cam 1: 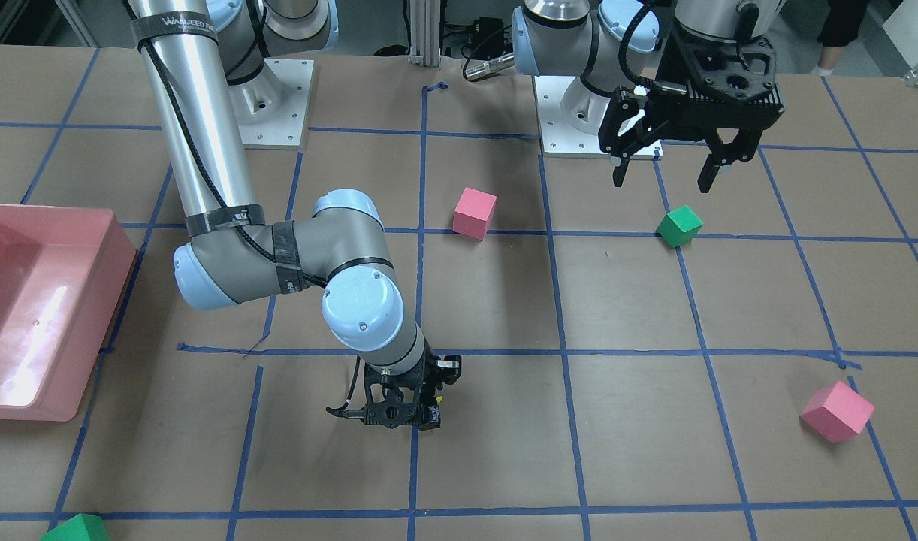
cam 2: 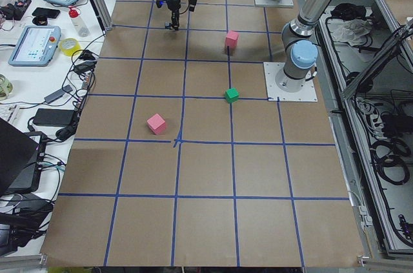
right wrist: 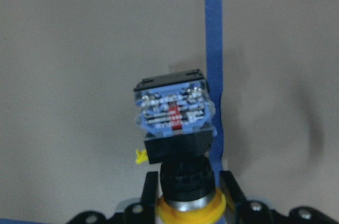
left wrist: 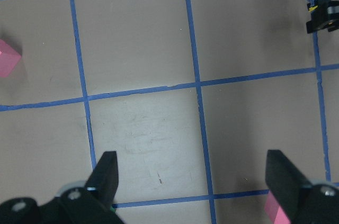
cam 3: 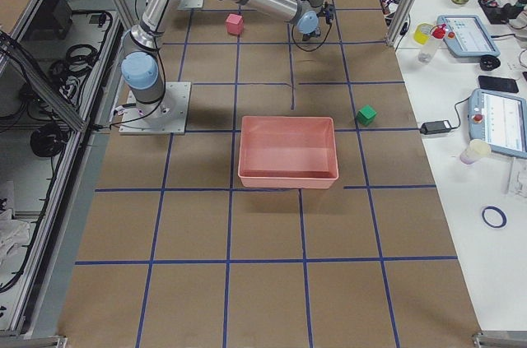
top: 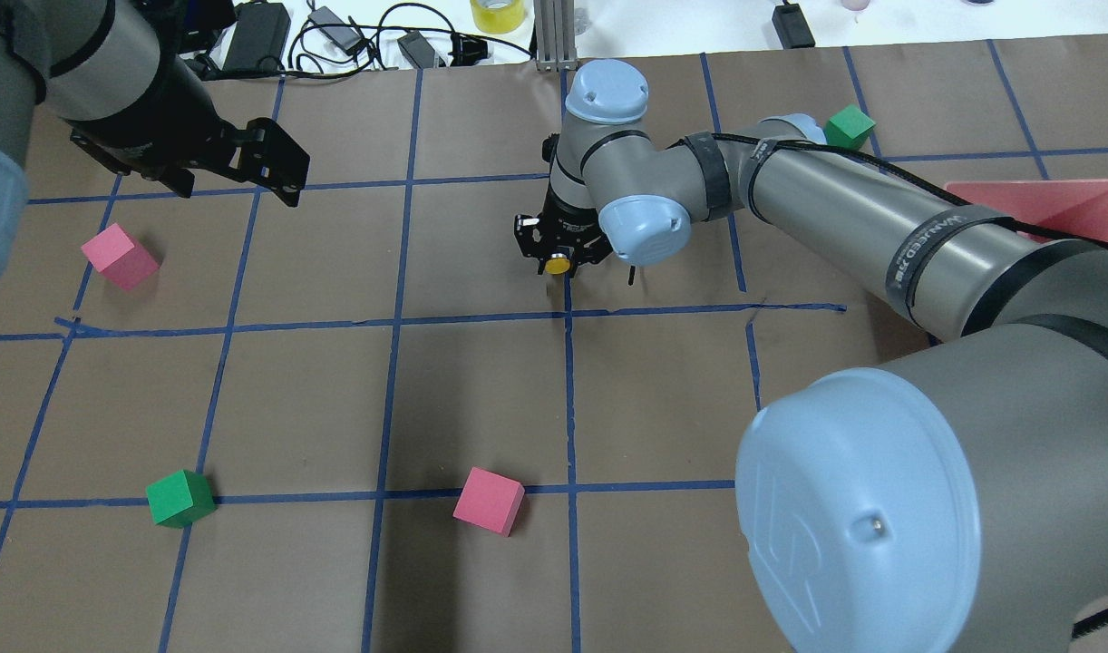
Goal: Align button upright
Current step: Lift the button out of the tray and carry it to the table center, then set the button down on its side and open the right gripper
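The button (right wrist: 176,128) is held in my right gripper (right wrist: 186,195), gripped at its black neck. Its yellow cap (right wrist: 185,211) sits between the fingers and its silvery contact block points sideways, toward the table's front edge. In the overhead view the yellow cap (top: 557,265) shows under my right gripper (top: 558,258), beside a blue tape line. The same gripper (cam 1: 418,417) is low over the table; I cannot tell whether the button touches it. My left gripper (cam 1: 662,182) is open and empty, raised at the robot's side of the table, also seen in its wrist view (left wrist: 193,181).
A pink cube (cam 1: 474,213) and a green cube (cam 1: 679,225) lie mid-table, another pink cube (cam 1: 837,410) at the front right and a green cube (cam 1: 76,528) at the front edge. A pink bin (cam 1: 91,315) stands at the left.
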Action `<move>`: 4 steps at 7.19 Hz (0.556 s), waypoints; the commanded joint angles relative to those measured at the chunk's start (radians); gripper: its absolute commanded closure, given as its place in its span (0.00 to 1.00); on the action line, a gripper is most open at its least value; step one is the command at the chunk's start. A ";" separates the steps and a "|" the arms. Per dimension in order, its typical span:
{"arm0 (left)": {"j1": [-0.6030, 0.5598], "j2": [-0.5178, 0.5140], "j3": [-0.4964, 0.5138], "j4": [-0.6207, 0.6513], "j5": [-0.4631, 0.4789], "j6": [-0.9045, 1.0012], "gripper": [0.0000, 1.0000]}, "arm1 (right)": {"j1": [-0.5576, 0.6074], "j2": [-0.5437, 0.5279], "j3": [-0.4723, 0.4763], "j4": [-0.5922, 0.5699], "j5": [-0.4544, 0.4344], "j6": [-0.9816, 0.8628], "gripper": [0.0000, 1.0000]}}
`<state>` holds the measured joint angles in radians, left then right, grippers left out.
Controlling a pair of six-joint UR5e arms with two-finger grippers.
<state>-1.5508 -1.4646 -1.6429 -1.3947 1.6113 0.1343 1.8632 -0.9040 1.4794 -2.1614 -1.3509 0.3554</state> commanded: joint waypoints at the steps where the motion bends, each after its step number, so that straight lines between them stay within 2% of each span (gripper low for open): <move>1: -0.002 -0.005 0.003 -0.004 0.006 0.002 0.00 | 0.007 0.001 0.013 0.000 0.002 0.019 0.72; 2: -0.003 -0.025 0.005 -0.006 -0.001 -0.001 0.00 | 0.008 -0.007 0.015 -0.003 -0.011 0.016 0.20; 3: -0.003 -0.028 0.014 -0.004 0.001 -0.002 0.00 | 0.022 -0.012 0.016 -0.005 0.002 0.048 0.00; 4: -0.003 -0.032 0.021 -0.015 -0.007 -0.010 0.00 | 0.024 -0.016 0.015 -0.003 0.002 0.075 0.00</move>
<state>-1.5536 -1.4901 -1.6308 -1.4018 1.6105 0.1307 1.8804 -0.9142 1.4941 -2.1645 -1.3516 0.3989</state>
